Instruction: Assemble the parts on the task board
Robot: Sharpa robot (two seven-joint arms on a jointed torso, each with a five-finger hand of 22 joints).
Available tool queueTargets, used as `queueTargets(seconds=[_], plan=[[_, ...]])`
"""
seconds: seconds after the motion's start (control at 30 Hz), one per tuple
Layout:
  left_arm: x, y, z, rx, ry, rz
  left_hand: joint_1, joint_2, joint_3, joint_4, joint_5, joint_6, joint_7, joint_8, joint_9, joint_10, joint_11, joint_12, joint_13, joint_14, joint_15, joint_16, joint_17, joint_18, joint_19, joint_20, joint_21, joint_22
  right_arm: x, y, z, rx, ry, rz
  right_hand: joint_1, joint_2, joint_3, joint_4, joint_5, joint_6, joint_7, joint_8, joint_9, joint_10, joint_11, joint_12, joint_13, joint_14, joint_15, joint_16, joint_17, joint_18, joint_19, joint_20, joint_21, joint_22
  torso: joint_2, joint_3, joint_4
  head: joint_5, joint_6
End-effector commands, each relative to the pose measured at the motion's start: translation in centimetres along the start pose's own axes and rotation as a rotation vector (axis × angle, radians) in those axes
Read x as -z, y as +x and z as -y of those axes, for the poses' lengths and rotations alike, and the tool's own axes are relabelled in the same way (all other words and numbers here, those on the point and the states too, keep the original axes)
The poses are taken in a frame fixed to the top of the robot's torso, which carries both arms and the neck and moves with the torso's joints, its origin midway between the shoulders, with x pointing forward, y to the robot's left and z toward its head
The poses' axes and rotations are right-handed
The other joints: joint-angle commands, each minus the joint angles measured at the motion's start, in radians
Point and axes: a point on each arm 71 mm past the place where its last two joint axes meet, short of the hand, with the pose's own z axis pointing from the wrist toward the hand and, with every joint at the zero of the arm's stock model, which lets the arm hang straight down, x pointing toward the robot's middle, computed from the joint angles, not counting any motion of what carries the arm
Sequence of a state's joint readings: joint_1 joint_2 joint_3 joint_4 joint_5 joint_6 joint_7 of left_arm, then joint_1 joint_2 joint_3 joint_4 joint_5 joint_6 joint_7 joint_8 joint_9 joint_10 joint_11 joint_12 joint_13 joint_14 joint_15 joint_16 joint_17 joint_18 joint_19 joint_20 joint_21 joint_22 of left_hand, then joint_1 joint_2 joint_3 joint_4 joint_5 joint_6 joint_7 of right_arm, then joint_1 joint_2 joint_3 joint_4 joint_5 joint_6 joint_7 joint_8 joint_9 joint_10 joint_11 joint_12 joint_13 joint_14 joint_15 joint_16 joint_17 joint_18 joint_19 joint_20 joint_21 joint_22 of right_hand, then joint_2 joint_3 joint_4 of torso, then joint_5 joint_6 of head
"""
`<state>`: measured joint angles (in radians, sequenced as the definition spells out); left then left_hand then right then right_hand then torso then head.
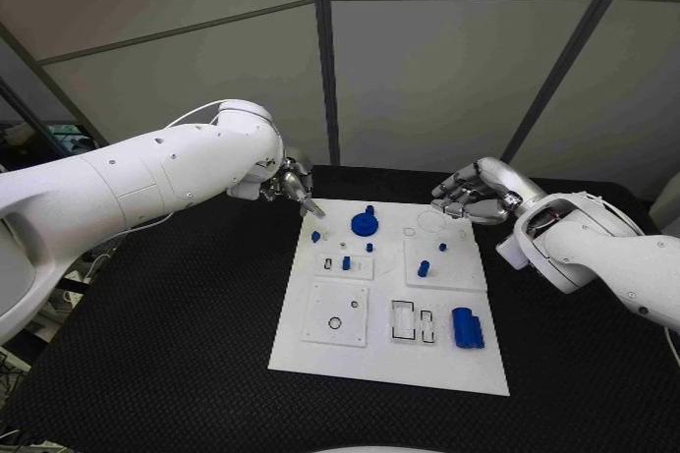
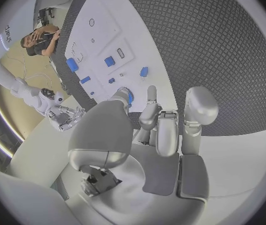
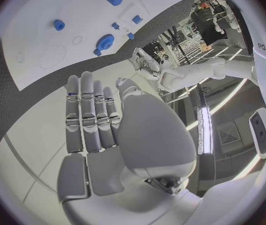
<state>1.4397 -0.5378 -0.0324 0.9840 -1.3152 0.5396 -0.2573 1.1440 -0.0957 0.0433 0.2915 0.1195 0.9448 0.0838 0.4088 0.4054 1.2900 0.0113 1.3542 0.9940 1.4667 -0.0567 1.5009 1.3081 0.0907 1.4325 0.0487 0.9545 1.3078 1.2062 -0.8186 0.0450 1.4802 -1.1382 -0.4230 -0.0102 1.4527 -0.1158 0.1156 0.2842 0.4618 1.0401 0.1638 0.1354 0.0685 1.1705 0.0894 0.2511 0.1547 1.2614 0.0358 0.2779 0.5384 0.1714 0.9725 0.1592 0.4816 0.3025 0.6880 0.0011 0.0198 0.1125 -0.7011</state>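
Your task board (image 1: 355, 360) lies in the middle of the black table (image 1: 156, 345), and most of the work on it looks undone. At its far end a blue gear (image 1: 365, 220) sits on the plate, with a small blue peg (image 1: 316, 237) just beside it toward your left arm. A few short blue pegs (image 1: 346, 262) stand near the middle panels, one of them on the small oblong panel by a dark slot, and another blue piece (image 1: 423, 268) lies on the neighbouring panel. The largest part, a blue cylinder (image 1: 468, 327), lies on its side near the board's right edge, next to two open rectangular slots (image 1: 404, 319). Those slots and the ring outline on the near left panel hold nothing, so I judge the task to be at an early stage: some parts may be seated, but you cannot tell which from here.

Your left hand (image 1: 291, 186) hovers above the far left corner of the board, fingers pointing down toward the small peg, nearly closed and holding nothing; the left wrist view confirms the palm is bare. Your right hand (image 1: 475, 194) hangs above the far right corner, fingers loosely extended side by side, also grasping nothing
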Motion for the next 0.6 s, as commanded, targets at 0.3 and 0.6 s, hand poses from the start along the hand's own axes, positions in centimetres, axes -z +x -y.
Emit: queueTargets(seconds=[0.3,0.6], plan=[[-1.0,0.8,0.7,-0.077,0.018,0.001,0.029,0.005,0.016,-0.004,0.0,0.026,-0.001,-0.066,-0.049,-0.004,-0.002,-0.011,0.002,0.049,0.005,0.0,0.078,0.013,-0.004,0.006,0.003,0.127,-0.1,0.1,-0.5,-0.018,-0.028,0.007,-0.004,-0.014,0.019,-0.001,0.0,0.016,-0.001,-0.02,0.0,0.024,0.004,-0.032,-0.044,0.027,0.002,-0.067,-0.04,0.012,0.019,0.006,-0.044,-0.032,-0.001,-0.0002,0.0009,0.004,-0.005],[-1.9,1.8,0.7,-0.079,0.016,-0.016,0.029,0.003,0.016,-0.003,0.0,0.039,-0.001,-0.071,-0.054,-0.005,-0.002,-0.015,0.0,0.05,0.005,-0.001,0.078,0.013,-0.005,0.006,0.002,0.126,-0.2,0.1,-0.6,-0.019,-0.03,0.006,-0.005,-0.017,0.022,-0.001,0.0,0.017,0.002,-0.025,-0.001,0.024,0.007,-0.04,-0.054,0.03,0.005,-0.082,-0.048,0.012,0.023,0.006,-0.055,-0.039,-0.002,-0.0003,0.0018,0.002,-0.007]])
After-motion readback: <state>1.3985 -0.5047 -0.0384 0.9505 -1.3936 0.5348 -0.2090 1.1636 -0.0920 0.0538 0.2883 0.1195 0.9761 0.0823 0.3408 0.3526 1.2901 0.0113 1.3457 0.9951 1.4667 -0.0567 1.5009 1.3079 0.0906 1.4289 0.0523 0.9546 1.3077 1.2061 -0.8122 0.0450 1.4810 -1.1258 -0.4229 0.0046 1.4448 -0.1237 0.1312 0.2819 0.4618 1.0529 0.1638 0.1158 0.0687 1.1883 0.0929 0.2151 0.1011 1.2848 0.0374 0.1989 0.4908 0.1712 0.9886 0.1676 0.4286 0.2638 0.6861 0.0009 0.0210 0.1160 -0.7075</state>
